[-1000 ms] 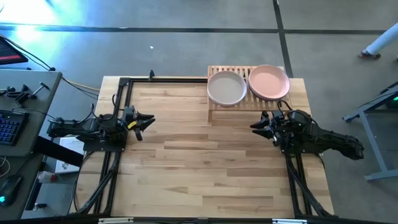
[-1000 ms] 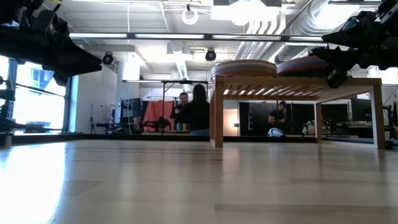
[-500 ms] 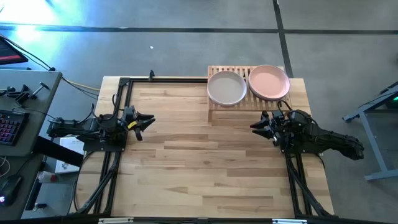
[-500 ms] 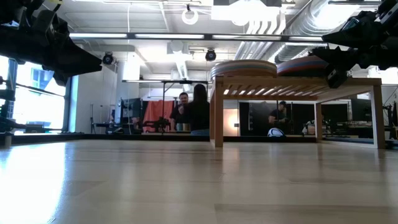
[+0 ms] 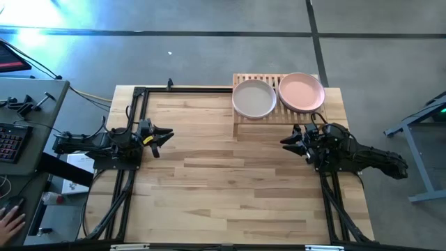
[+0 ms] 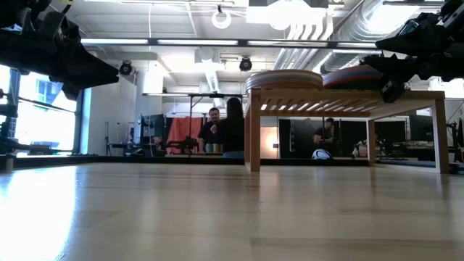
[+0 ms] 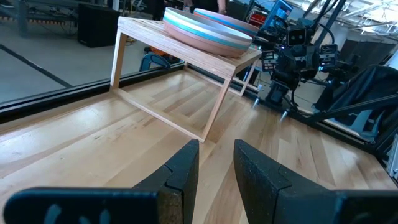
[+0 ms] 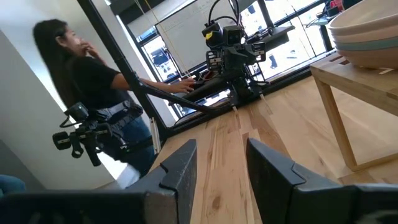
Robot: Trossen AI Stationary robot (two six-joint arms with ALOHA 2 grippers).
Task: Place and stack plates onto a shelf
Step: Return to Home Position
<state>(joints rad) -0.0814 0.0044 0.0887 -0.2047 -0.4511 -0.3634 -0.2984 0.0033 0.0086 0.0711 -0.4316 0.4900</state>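
The shelf [image 5: 265,125] stands at the table's far right on its legs. Two stacks of plates rest on its slats: one topped by a beige-grey plate [image 5: 254,99], one topped by a pink plate [image 5: 301,92]. The low view shows both stacks [image 6: 284,78] [image 6: 355,76] on the shelf [image 6: 341,98]. My left gripper [image 5: 167,134] hovers open at the table's left side, pointing toward the shelf [image 7: 168,74], nothing between its fingers [image 7: 214,168]. My right gripper [image 5: 287,139] hovers open just near of the shelf, pointing toward the table's left, with nothing between its fingers [image 8: 221,168].
A black frame [image 5: 139,90] runs along the table's left and far edges. Bare wooden tabletop [image 5: 230,181] lies between the arms. A desk with a keyboard [image 5: 10,143] stands left of the table, a person's hand [image 5: 7,223] at it. People [image 6: 225,130] stand in the room behind.
Both arms have kept still and the plates have not moved. A person's hand has come into view at the desk beyond the table's left edge.
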